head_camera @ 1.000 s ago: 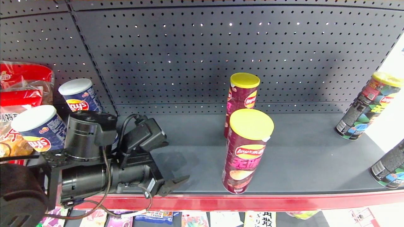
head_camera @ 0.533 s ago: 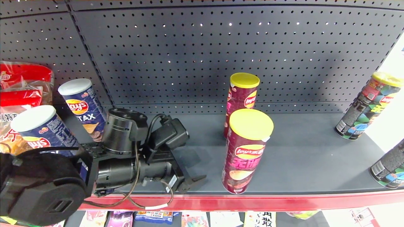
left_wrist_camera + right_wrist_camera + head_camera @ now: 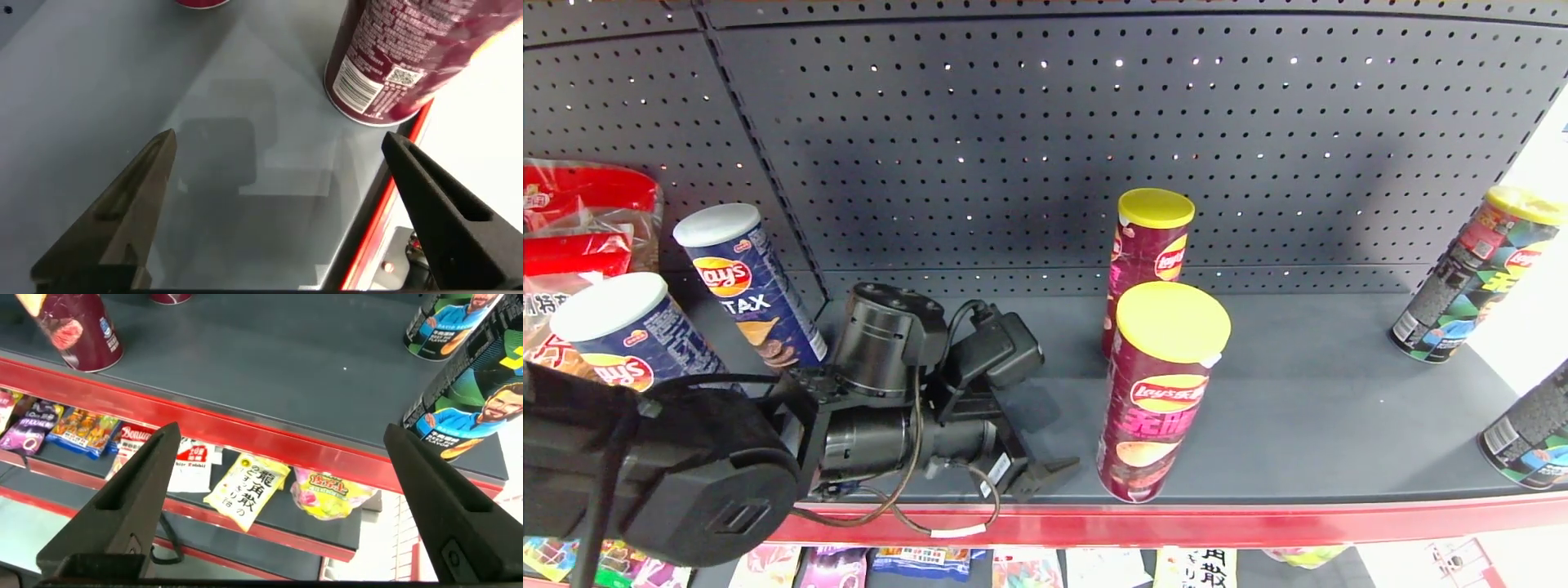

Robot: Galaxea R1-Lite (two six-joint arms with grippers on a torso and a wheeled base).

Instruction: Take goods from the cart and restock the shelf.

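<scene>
rear maroon can (image 3: 1153, 237) stands half hidden behind front maroon can (image 3: 1160, 392).

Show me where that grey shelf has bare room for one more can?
The widest bare stretch of shelf lies between the two maroon cans and the black-green cans at the right. A smaller patch lies behind the left claw, between the blue cans and the maroon pair. The far left is crowded with blue cans and snack bags.

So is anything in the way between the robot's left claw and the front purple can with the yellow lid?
No, nothing visible. The open left gripper sits low over the shelf, and only bare grey shelf lies between it and the front purple can.
</scene>
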